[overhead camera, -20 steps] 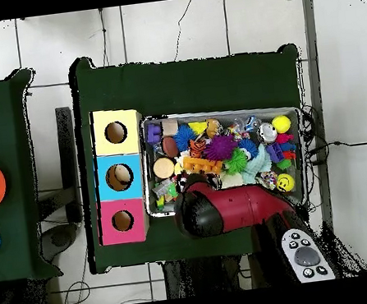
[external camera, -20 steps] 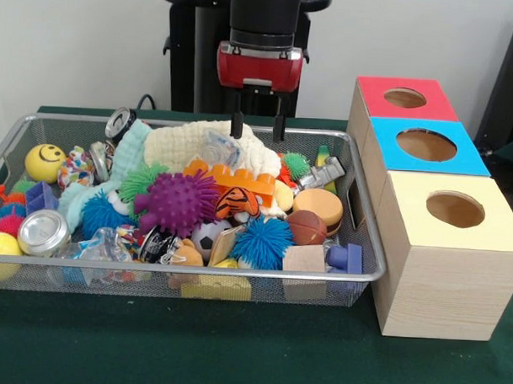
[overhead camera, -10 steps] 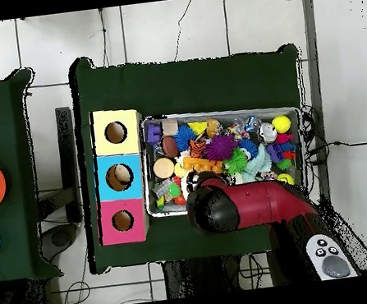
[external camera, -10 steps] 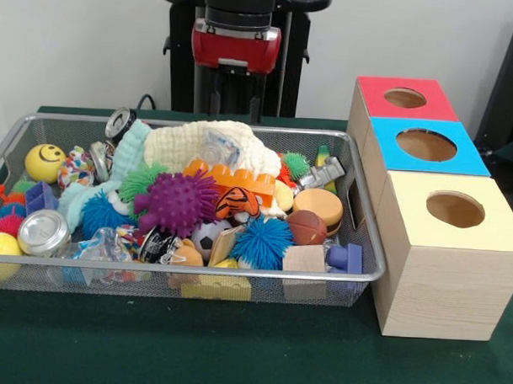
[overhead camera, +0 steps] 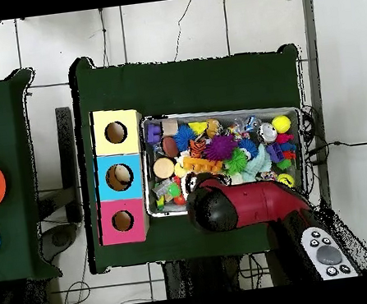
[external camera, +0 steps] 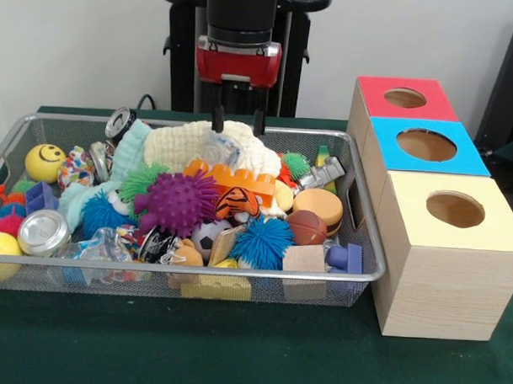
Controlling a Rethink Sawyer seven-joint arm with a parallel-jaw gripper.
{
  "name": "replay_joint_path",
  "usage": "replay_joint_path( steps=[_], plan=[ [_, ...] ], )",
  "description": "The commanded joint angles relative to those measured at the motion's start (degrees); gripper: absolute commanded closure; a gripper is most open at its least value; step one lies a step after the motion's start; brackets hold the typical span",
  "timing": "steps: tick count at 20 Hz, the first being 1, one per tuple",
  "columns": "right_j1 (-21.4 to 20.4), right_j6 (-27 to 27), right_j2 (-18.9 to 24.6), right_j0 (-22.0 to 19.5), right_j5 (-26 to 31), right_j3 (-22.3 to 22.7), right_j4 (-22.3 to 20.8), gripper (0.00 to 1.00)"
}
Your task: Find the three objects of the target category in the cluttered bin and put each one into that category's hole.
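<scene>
Left of the claw: a yellow smiley ball (external camera: 44, 161) lay at the bin's end, with a silver can (external camera: 43, 232) nearer the camera.
Bin (external camera: 262, 281): a wire mesh tray on the green table (external camera: 234, 351), heaped with toys.
Below-left of the claw: a purple spiky ball (external camera: 177, 202) sat beside a green spiky one (external camera: 142, 180).
Claw (external camera: 237, 120): it hung over the cream cloth (external camera: 209, 147), its two black fingers apart with nothing between them, tips just above the cloth.
Claw from overhead: hidden under the red arm (overhead camera: 247, 208), which covered the bin's near edge.
Below the claw: an orange block (external camera: 237, 179), a tiger-striped toy (external camera: 237, 203) and a blue spiky ball (external camera: 263, 240).
Below-right of the claw: a toy burger (external camera: 318, 203) lay by a brown ball (external camera: 307, 227).
Right of the claw: three boxes stood in a row outside the bin, red (external camera: 406, 98), blue (external camera: 427, 146), yellow (external camera: 455, 211), each with a round hole on top.
</scene>
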Motion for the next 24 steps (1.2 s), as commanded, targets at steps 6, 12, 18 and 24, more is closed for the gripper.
replay_joint_path(
  steps=[6, 12, 18, 24],
  plan=[
    [7.1, 3.9, -0.6, 2.9, -9.6, -1.5, -3.7, 0.00],
    [6.1, 1.5, 0.4, 1.3, -8.4, -1.4, -3.7, 0.00],
    [1.7, -1.5, 2.5, -0.9, -3.4, -0.2, -2.7, 0.00],
    [-4.0, -11.2, 6.8, -2.2, 9.5, -0.4, -1.8, 0.00]
  ],
)
